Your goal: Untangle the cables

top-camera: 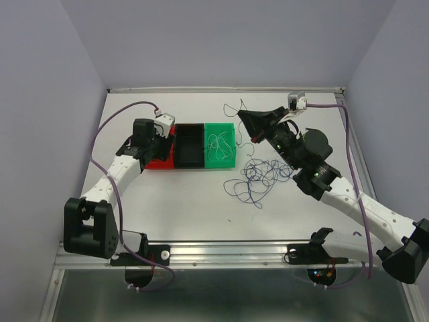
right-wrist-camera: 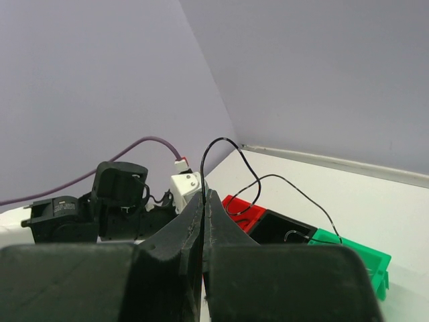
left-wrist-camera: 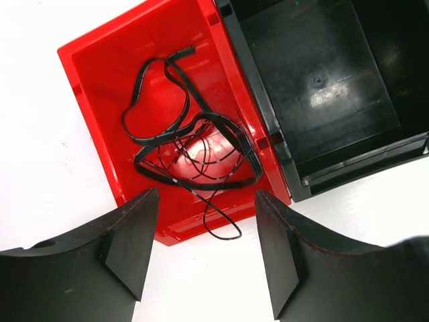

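My left gripper (left-wrist-camera: 208, 249) hangs open just in front of the red bin (left-wrist-camera: 94, 100), with nothing between its fingers. Black cables (left-wrist-camera: 188, 144) lie coiled inside that bin, and one thin loop (left-wrist-camera: 222, 231) spills over its near rim. My right gripper (right-wrist-camera: 204, 200) is shut on a thin black cable (right-wrist-camera: 221, 141) that arcs up from the fingertips and trails down toward the bins. From above, the right gripper (top-camera: 241, 117) sits past the green bin (top-camera: 221, 165). A tangle of dark cables (top-camera: 263, 173) lies on the table below it. A white cable (top-camera: 218, 142) rests in the green bin.
The red bin (top-camera: 161, 163), a black bin (top-camera: 189, 144) and the green bin stand side by side mid-table. The black bin (left-wrist-camera: 322, 87) holds nothing I can see. Purple arm leads (top-camera: 110, 131) run along both arms. Walls close in the table at the back and sides.
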Motion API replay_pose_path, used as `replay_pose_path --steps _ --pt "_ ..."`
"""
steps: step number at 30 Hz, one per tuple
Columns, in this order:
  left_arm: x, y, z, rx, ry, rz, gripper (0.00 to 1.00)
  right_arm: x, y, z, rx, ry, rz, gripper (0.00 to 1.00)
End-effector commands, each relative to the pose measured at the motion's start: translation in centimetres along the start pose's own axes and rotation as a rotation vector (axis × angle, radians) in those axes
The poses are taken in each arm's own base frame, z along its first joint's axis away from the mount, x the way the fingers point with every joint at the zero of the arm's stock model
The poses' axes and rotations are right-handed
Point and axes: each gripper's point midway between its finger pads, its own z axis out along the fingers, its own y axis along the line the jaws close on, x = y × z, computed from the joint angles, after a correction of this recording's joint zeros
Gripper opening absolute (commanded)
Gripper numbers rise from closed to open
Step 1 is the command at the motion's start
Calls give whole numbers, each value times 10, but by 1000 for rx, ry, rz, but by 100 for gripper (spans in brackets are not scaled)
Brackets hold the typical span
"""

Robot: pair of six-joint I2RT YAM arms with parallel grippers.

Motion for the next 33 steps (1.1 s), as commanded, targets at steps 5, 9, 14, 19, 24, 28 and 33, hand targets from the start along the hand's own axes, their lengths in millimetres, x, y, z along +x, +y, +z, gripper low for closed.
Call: replay_pose_path --steps 5,9,14,19,24,28,33 --pt "8 -1 11 1 31 32 58 -13 9 3 -37 -44 -2 1" --pt "7 5 21 -18 44 31 14 -13 9 1 -41 -46 -1 1" --pt "-10 23 32 -97 29 29 0 -12 8 2 -34 -49 0 1" --pt "-9 32 62 -114 82 34 0 -11 8 3 -37 -44 2 1" --pt "-5 38 98 -123 133 30 0 -11 8 1 -38 -46 1 1" --pt "19 37 121 -127 201 31 0 -12 7 -1 -34 -49 0 1" --pt "6 48 103 -162 128 1 0 -12 7 -1 -32 -51 2 1"
